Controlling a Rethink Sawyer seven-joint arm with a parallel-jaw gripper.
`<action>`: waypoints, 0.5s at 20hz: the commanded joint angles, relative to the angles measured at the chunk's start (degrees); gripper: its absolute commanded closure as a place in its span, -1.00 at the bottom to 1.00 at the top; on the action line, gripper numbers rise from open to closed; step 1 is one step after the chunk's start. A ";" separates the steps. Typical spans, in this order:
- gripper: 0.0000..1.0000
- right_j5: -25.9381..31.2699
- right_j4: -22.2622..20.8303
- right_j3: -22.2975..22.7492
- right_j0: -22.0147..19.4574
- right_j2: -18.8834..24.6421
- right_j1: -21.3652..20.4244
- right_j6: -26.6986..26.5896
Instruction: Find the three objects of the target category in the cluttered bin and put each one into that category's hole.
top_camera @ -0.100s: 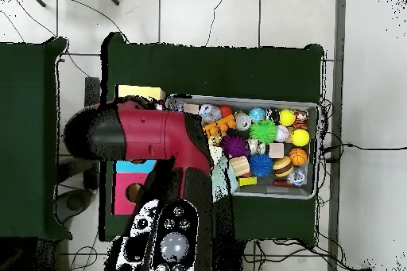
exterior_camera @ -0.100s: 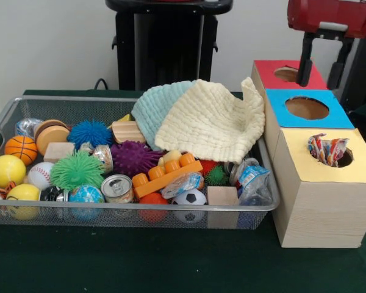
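I see my gripper [exterior_camera @ -0.100s: 321,76] hanging over the yellow-topped hole at the near end of the wooden sorting box [exterior_camera @ -0.100s: 320,207], its two black fingers [exterior_camera @ -0.100s: 305,64] spread apart with nothing between them. At the far end of the box is the red-topped hole, next the blue-topped hole [exterior_camera @ -0.100s: 307,108], then the yellow-topped hole [exterior_camera @ -0.100s: 329,154], where a crinkled striped wrapper [exterior_camera @ -0.100s: 326,148] sticks out of the opening. Just beside the box stands the wire mesh bin [exterior_camera @ -0.100s: 6,119], crowded with toys. A pale yellow knitted cloth [exterior_camera @ -0.100s: 210,122] lies over a mint green cloth [exterior_camera @ -0.100s: 152,107] at the back. In front of them I can pick out a purple spiky ball [exterior_camera @ -0.100s: 133,157], an orange plastic building brick [exterior_camera @ -0.100s: 168,174], a small tin can [exterior_camera @ -0.100s: 116,188], a miniature basketball [exterior_camera @ -0.100s: 21,148] and a wooden cube [exterior_camera @ -0.100s: 222,196]
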 commanded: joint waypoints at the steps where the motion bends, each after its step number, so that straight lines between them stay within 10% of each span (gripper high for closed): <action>1: 1.00 1.59 1.42 3.49 -1.88 3.41 0.68 8.72; 10: 1.00 -1.95 -0.02 3.71 -0.14 1.48 1.81 10.89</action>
